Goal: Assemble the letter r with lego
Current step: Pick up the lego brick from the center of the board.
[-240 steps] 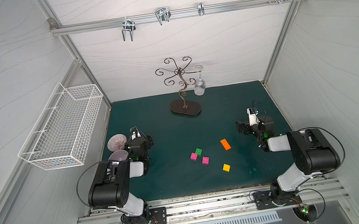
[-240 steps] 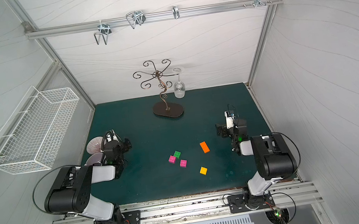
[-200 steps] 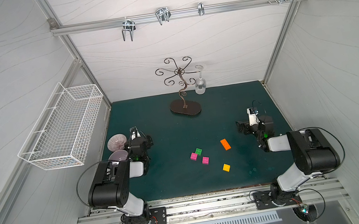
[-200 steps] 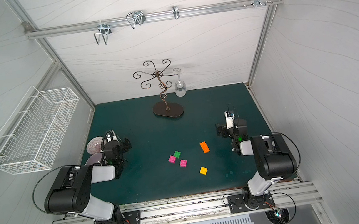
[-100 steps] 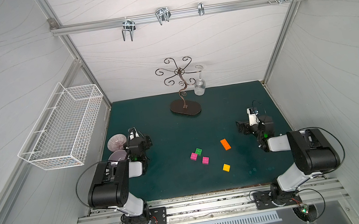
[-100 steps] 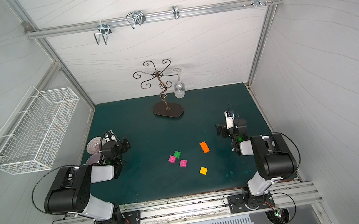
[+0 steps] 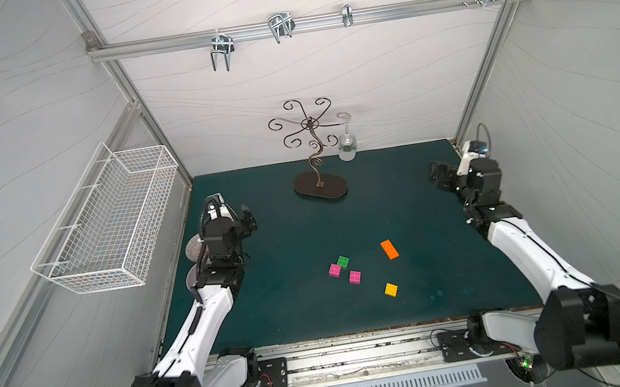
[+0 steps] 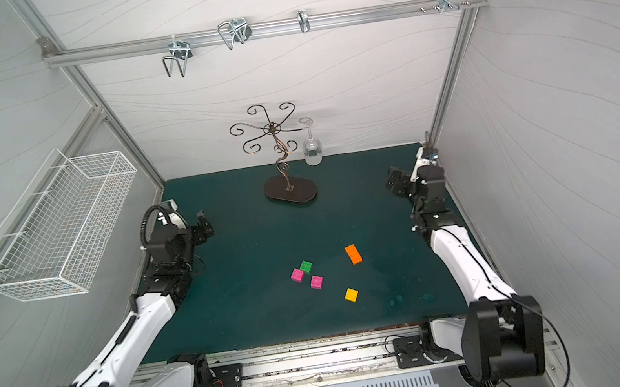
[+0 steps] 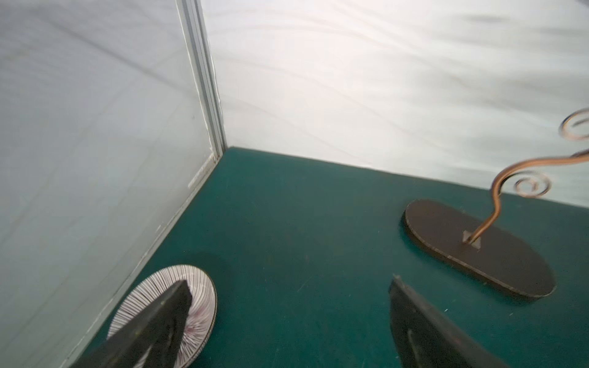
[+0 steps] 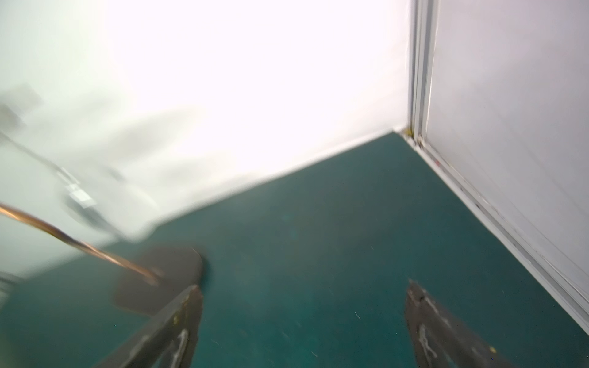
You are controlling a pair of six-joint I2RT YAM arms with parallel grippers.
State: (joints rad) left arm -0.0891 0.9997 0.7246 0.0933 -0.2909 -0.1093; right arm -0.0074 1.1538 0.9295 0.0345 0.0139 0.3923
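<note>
The dark green counter (image 7: 297,319) fills the middle of both top views, walled in white on three sides. A white wire basket (image 7: 106,223) hangs on the wall at the left of the frame. The left arm (image 7: 209,311) runs up the counter's left edge and the right arm (image 7: 522,251) up its right edge, well apart from each other.

A scrolled metal stand (image 7: 320,191) sits on its oval base at the upper centre of the counter. A wine glass (image 7: 347,148) hangs upside down from a branch on its right. Two striped purple bowls (image 7: 193,247) lie at the counter's left edge, partly hidden behind the left arm. In the left wrist view one of them shows behind a fingertip.

The left fingers (image 9: 153,325) stand wide apart over bare counter. The right fingers (image 10: 439,334) are spread just as wide over bare counter near the upper right corner, though that wrist view is blurred.

The lego (image 8: 316,282) lies loose right of centre in the lower half of both top views, between the arms and well apart from both sets of fingers. The orange brick (image 7: 389,249), the longest, is at the group's upper right. The green brick (image 7: 343,261) and one pink brick (image 7: 334,270) sit just beside each other at its left; whether they touch I cannot tell. The second pink brick (image 7: 355,277) is near them, to the lower right. The yellow brick (image 7: 391,289) lies lowest in the frame, apart from the others. Each brick lies flat on the counter, studs up.
</note>
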